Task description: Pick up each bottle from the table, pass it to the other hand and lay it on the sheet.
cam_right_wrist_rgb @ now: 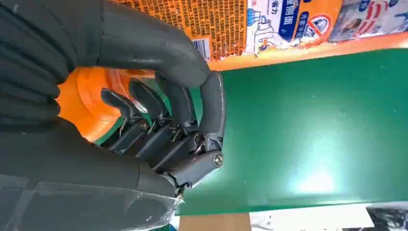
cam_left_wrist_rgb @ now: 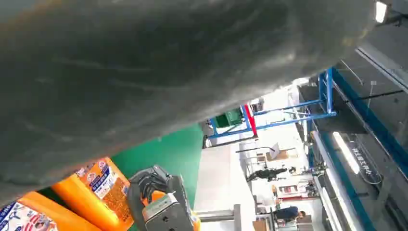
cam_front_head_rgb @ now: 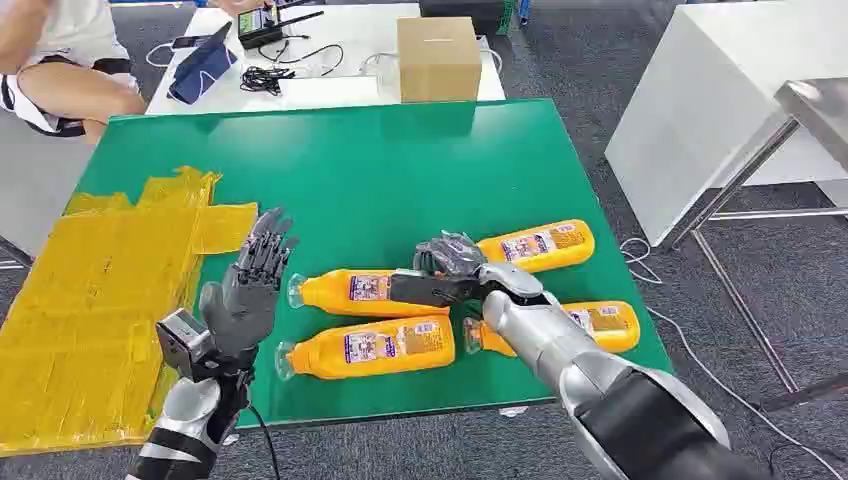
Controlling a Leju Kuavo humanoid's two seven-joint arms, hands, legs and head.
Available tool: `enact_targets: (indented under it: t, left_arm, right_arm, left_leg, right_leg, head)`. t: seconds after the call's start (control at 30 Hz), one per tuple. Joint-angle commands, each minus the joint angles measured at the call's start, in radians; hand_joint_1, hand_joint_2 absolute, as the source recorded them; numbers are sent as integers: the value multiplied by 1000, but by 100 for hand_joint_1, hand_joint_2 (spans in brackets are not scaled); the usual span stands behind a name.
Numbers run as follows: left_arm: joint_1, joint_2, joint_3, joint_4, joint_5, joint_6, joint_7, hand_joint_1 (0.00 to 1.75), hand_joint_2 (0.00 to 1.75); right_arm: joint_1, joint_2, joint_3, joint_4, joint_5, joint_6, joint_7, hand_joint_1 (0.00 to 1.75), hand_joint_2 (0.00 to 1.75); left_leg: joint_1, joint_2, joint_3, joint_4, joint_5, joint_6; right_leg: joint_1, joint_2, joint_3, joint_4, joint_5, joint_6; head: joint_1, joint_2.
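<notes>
While the green desk (cam_front_head_rgb: 380, 170) carries all four orange bottles on its near right part, the yellow sheet (cam_front_head_rgb: 90, 300) at its left holds none, so we judge the whole task is still ahead of us. Our right hand (cam_front_head_rgb: 447, 258) lies over the cap end of the back right bottle, fingers curled beside its clear cap, though we cannot tell whether they grip it, and our left hand (cam_front_head_rgb: 247, 287) stands upright, fingers spread, holding nothing, between sheet and bottles.

Robotics lab: green test table (cam_front_head_rgb: 400, 170), white workbench (cam_front_head_rgb: 340, 60) with cables (cam_front_head_rgb: 265, 78), blue steel racking (cam_left_wrist_rgb: 288, 115).
</notes>
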Motion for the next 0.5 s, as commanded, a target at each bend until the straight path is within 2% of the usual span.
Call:
enact_targets:
  t: [0.03,0.07,0.1,0.13,0.17,0.27,0.4,0.5]
  left_arm:
    - [-45,7,-28,78,9,-4,0,0,0]
    - [-43,6,-25,76,12,-1,1,0,0]
    - [-39,6,-22,71,14,0,2,0,0]
    - [-37,7,-22,70,14,0,2,0,0]
    - [-36,7,-21,69,14,0,2,0,0]
    - [-35,4,-16,70,14,4,3,0,0]
    - [-21,4,-1,61,13,21,20,0,0]
    - [-7,2,14,51,8,30,28,0,0]
  right_arm:
    - [-61,-23,37,84,37,-5,40,173,175]
    - [-65,-21,61,91,69,-26,77,155,175]
    - [-61,-13,59,91,70,-34,93,112,175]
    - [-58,-9,60,90,74,-41,100,17,175]
    - [-57,-6,60,90,74,-43,103,0,175]
    - [-57,12,65,85,92,-77,115,0,175]
    - [-68,47,65,40,122,-230,167,0,175]
    - [-70,79,61,-29,132,-267,175,0,175]
  left_leg:
    - [-1,-2,3,0,-1,0]
    - [-1,-1,2,0,-1,0]
    - [-1,-2,4,0,-1,0]
    - [-1,0,4,0,-1,0]
    - [0,0,2,0,-1,0]
    - [-1,0,2,-1,0,0]
    - [-1,2,6,0,-2,-1]
    - [-1,3,5,0,-2,-1]
  right_leg:
    - [-1,-3,3,0,-2,1]
    - [-1,-2,2,0,-1,1]
    - [-1,-2,4,0,-2,1]
    - [-1,-1,4,0,-2,1]
    - [0,-1,3,0,-1,0]
    - [-1,-1,2,0,-1,0]
    - [-1,1,5,0,-2,0]
    - [-1,2,4,1,-2,0]
  head:
    - [0,0]
    - [0,0]
    - [0,0]
    - [0,0]
    - [0,0]
    - [0,0]
    - [0,0]
    - [0,0]
